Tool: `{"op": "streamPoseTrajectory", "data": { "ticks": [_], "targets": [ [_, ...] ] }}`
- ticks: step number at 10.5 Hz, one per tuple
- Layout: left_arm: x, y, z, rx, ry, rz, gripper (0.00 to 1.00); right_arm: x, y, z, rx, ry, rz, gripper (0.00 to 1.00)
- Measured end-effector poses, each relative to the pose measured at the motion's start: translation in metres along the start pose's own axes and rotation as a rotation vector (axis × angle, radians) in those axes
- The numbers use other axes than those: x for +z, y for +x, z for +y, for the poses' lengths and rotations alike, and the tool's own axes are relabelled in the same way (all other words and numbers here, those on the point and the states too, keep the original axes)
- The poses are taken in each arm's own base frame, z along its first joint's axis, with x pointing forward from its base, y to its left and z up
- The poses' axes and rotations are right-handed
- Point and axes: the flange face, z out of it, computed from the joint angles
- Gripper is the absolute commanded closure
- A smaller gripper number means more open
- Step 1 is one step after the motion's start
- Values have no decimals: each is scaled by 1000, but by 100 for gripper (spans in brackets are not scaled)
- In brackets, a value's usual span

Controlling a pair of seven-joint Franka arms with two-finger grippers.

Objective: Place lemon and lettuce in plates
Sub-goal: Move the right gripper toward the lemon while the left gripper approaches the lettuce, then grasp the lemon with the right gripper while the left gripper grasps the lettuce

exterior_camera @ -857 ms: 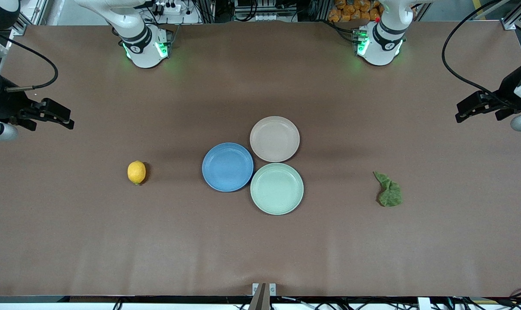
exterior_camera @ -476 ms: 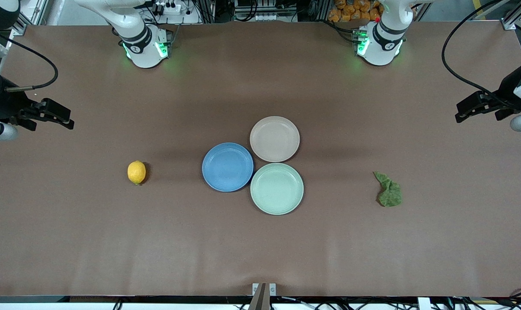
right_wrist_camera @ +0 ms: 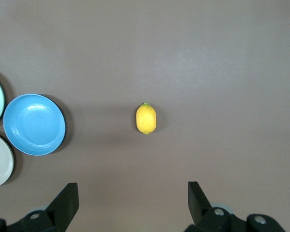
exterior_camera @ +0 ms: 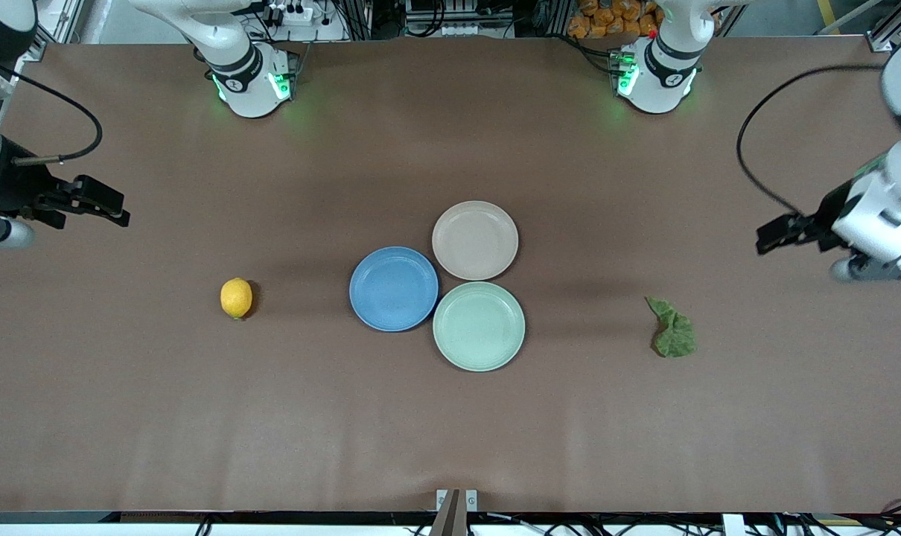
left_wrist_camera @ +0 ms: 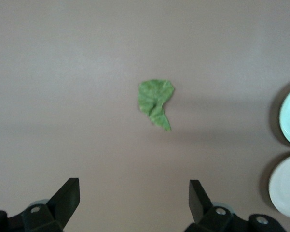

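The yellow lemon [exterior_camera: 236, 298] lies on the brown table toward the right arm's end; it also shows in the right wrist view [right_wrist_camera: 145, 119]. The green lettuce [exterior_camera: 672, 330] lies flat toward the left arm's end and shows in the left wrist view [left_wrist_camera: 156, 102]. The blue plate [exterior_camera: 393, 289] and the beige-pink plate [exterior_camera: 475, 240] sit at the table's middle, both empty. My right gripper [exterior_camera: 114, 208] is open and empty, high over the table's edge at the right arm's end. My left gripper [exterior_camera: 771, 240] is open and empty, up in the air over bare table beside the lettuce.
A pale mint-green plate [exterior_camera: 479, 326] touches the blue and beige-pink plates, nearer to the front camera. Black cables hang from both wrists. The arm bases [exterior_camera: 253, 82] stand along the table's back edge.
My left gripper has moved inward from the table's end and over the table closer to the lettuce. My right gripper has barely shifted. Lemon, lettuce and plates have not moved.
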Motion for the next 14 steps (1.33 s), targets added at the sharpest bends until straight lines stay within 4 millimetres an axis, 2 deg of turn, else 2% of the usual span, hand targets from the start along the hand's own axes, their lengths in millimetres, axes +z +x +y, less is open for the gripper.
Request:
{"op": "streamPoseTrajectory", "data": {
  "ticks": [2, 4, 6, 7, 9, 10, 14],
  "targets": [
    [75, 15, 0, 34, 45, 10, 0, 45, 24, 20, 35, -1, -40, 0],
    [138, 29, 10, 78, 68, 6, 0, 102, 50, 41, 69, -2, -65, 0],
    [192, 40, 14, 99, 64, 14, 0, 172, 65, 41, 67, -5, -66, 0],
    [215, 43, 15, 111, 67, 16, 0, 209, 65, 33, 55, -7, -68, 0],
    [249, 46, 15, 124, 66, 17, 0, 272, 56, 19, 32, -13, -104, 0],
    [259, 46, 16, 125, 62, 15, 0, 296, 53, 13, 23, -16, -126, 0],
    [278, 45, 16, 126, 58, -1, 1, 360, 55, 11, 18, -21, -136, 0]
  ]
}}
